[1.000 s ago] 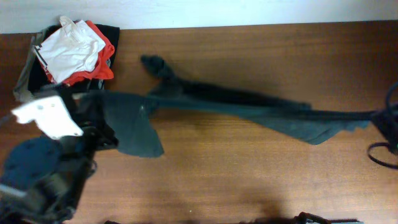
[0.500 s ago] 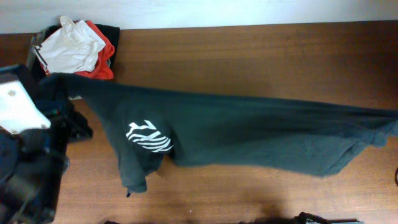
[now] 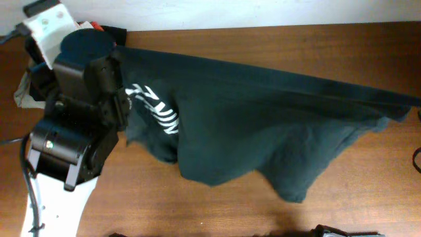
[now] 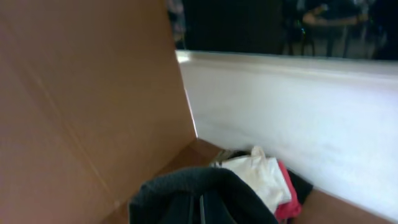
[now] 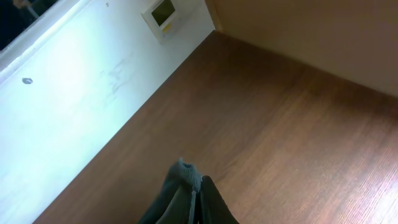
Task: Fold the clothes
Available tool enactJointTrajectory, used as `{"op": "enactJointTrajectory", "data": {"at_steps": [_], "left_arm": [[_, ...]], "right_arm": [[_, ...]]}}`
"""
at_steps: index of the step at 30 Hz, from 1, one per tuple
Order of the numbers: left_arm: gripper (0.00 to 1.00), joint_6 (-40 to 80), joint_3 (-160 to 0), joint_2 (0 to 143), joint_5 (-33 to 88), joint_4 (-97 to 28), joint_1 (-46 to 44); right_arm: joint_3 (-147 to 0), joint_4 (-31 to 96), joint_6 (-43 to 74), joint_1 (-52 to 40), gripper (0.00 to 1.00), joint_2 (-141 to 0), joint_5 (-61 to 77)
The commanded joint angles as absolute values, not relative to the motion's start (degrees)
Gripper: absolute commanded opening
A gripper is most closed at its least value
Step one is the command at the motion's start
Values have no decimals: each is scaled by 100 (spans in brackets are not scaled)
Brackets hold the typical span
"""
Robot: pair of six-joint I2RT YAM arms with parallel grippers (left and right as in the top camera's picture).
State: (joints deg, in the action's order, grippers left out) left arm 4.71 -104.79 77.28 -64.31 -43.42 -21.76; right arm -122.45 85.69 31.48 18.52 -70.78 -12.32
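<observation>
Left gripper (image 4: pixel 202 210), right gripper (image 5: pixel 198 202) both clamp T-shirt (image 3: pixel 263 125); white lettering (image 3: pixel 152 108) creased, illegible.

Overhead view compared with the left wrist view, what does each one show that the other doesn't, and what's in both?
Only overhead: the T-shirt stretched across the table, its white letters, and the left arm. Only left wrist: the white garment with red trim in plain sight. Both: the white wall and the dark T-shirt fabric, bunched at the bottom of the wrist view.
</observation>
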Motion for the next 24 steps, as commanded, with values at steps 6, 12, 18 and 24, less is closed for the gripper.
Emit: {"op": "enactJointTrajectory", "data": {"at_steps": [6, 12, 18, 24], "left_arm": [[1, 377, -10575, 7918, -2687, -4947, -1935], [1, 340, -10575, 7900, -928, -5655, -1935], [1, 834, -10724, 7642, -812, -6726, -1935], [1, 875, -11308, 7242, -121, -7452, -1935]], "right_arm": [[-12298, 8510, 2720, 1988, 4, -7712, -851], [-12298, 8571, 2418, 1988, 4, -7988, -373], [-12298, 8868, 2270, 1988, 4, -7629, -296], [-12298, 9172, 2270, 1988, 4, -7207, -298]]}}
